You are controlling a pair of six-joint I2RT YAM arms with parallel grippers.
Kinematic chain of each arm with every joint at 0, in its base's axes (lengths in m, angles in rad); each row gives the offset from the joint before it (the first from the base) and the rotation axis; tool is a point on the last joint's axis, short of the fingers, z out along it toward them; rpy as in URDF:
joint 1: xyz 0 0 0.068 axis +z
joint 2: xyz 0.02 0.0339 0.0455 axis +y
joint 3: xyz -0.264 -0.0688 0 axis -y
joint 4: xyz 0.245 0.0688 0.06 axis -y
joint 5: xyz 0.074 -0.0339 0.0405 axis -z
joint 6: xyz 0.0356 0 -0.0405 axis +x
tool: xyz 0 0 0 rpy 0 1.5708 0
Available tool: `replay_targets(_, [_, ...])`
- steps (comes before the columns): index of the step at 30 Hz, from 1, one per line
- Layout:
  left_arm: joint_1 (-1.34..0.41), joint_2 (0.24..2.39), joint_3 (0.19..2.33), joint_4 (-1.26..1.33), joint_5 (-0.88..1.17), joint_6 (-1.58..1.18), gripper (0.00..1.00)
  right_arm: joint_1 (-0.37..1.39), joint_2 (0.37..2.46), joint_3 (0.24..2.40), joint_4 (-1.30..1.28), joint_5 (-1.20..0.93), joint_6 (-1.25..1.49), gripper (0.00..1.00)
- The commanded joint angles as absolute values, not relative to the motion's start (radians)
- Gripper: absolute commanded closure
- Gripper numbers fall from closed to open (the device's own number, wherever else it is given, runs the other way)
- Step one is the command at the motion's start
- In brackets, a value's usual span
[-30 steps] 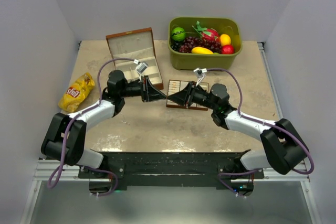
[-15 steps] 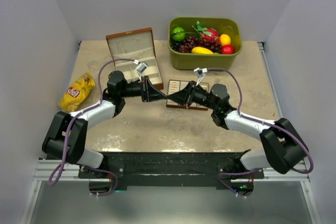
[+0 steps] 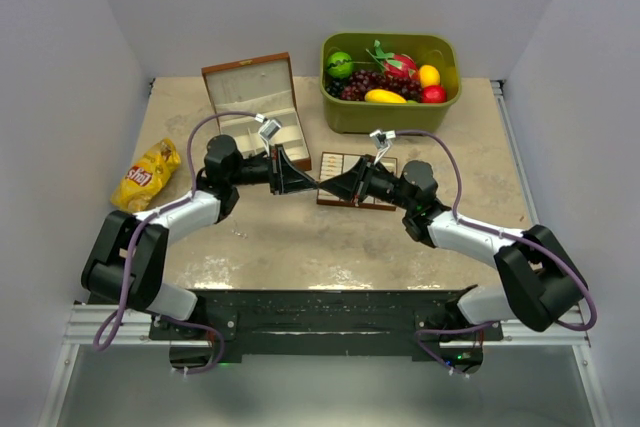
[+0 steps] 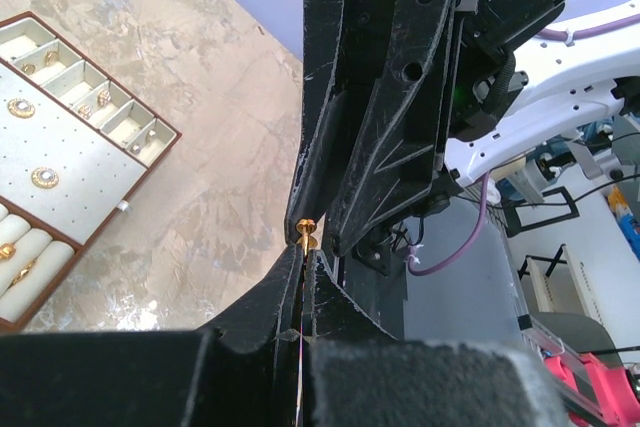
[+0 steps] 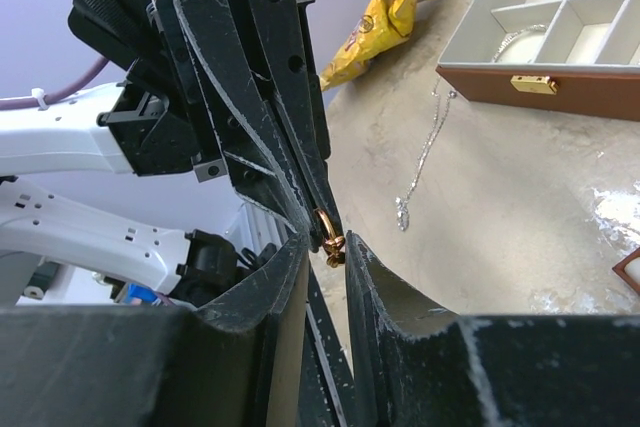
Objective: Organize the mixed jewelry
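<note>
My two grippers meet tip to tip above the table, just in front of the flat cream tray [image 3: 335, 161]. My left gripper [image 3: 312, 185] [image 4: 305, 252] is shut on a small gold ring [image 4: 306, 231] [image 5: 329, 230] that sticks out past its tips. The jaws of my right gripper [image 3: 325, 188] [image 5: 328, 247] stand on either side of that ring with a narrow gap between them. The ring's knot lies against the right-hand finger. More small gold pieces [image 4: 44, 178] sit on the tray [image 4: 75, 147]. A thin silvery chain [image 5: 420, 162] lies on the table.
A brown wooden box [image 3: 255, 97] [image 5: 540, 87] with cream compartments stands open at the back left. A green bin of fruit [image 3: 390, 112] stands at the back right. A yellow snack bag [image 3: 147, 175] [image 5: 385, 17] lies at the left.
Neither arm has visibly moved in the top view; both grippers stay tip to tip.
</note>
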State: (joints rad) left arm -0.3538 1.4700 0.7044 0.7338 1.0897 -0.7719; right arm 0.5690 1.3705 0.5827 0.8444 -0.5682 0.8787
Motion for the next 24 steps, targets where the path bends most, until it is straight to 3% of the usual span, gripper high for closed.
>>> replay_targets(1, [-0.351,1.479,0.689,0.793,1.104,-0.792,1.00,0.572,1.377,0.586,0.911,-0.577,0.888,0.75])
replay_targets(24, [-0.351,1.480,0.686,0.813,1.095,-0.804,1.00,0.578,1.378,0.595,0.877,-0.581,0.868,0.75])
